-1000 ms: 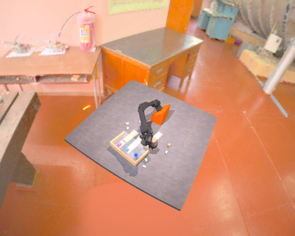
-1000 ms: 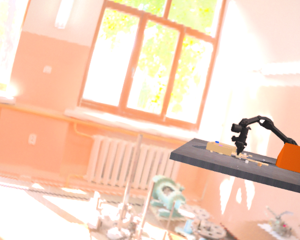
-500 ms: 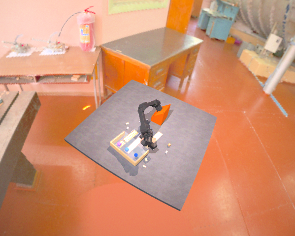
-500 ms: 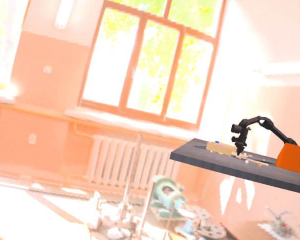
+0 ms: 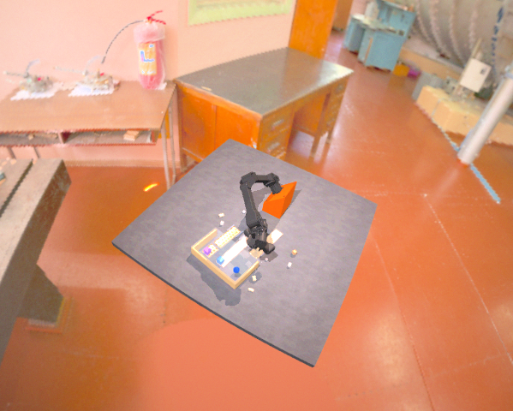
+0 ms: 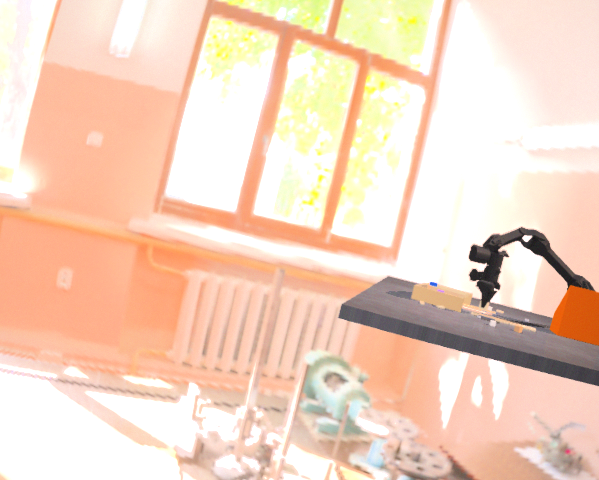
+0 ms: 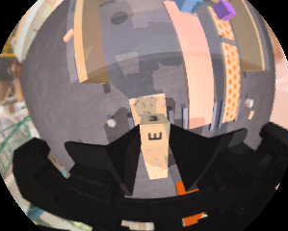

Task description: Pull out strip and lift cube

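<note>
Fingers around the lettered cube on the tan strip (image 7: 151, 130) outside the tray (image 5: 203, 258); strip pulled out, light-blue cube (image 7: 189, 0) unlifted, so late stage.

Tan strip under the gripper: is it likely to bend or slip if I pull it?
Probably stiff: the tan strip lies flat and straight beneath the lettered cube between the fingers of the gripper. Likely light, since it looks thin. It could slip, as its surface looks smooth.
</note>
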Tool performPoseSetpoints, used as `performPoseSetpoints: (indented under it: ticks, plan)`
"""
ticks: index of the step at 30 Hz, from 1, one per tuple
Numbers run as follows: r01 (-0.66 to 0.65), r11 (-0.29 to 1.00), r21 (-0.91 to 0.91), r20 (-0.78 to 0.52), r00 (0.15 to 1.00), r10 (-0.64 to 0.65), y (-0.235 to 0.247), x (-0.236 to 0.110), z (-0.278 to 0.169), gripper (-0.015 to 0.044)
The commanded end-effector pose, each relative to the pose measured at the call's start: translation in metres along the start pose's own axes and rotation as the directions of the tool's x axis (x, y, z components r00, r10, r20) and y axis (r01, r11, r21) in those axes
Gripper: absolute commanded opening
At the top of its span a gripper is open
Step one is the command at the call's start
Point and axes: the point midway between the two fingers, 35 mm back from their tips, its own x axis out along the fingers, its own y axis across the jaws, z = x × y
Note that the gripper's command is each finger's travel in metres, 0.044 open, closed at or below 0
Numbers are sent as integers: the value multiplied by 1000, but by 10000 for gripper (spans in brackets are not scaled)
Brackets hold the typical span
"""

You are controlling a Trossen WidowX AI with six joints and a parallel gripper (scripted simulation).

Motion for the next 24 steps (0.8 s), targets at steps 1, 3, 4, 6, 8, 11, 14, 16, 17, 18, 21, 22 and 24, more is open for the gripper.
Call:
performPoseSetpoints:
  ticks: [1,3,4,6,8,11,14,16,17,18,21,22,24]
  plan:
    - [-4,1000,0,2,1000,4,-5,-11,-12,0]
    - [-3,1000,-1,2,1000,3,-8,-14,-18,0]
    - [-3,1000,-1,2,1000,3,-10,-16,-21,0]
    - [-3,1000,-2,2,1000,3,-13,-20,-27,0]
    - [-2,1000,-3,2,1000,2,-15,-22,-31,0]
    - [-2,1000,-3,2,1000,2,-16,-22,-31,0]
    - [-2,1000,-3,1,1000,2,-19,-23,-38,0]
    - [-2,1000,-3,1,1000,2,-21,-23,-43,0]
    - [-2,1000,-4,1,1000,2,-23,-23,-46,0]
    - [-2,1000,-4,1,1000,2,-24,-24,-49,0]
    - [-2,1000,-4,0,1000,2,-29,-24,-57,0]
    - [-2,1000,-4,0,1000,2,-30,-24,-60,0]
    - [-2,1000,-5,0,1000,2,-33,-24,-66,0]
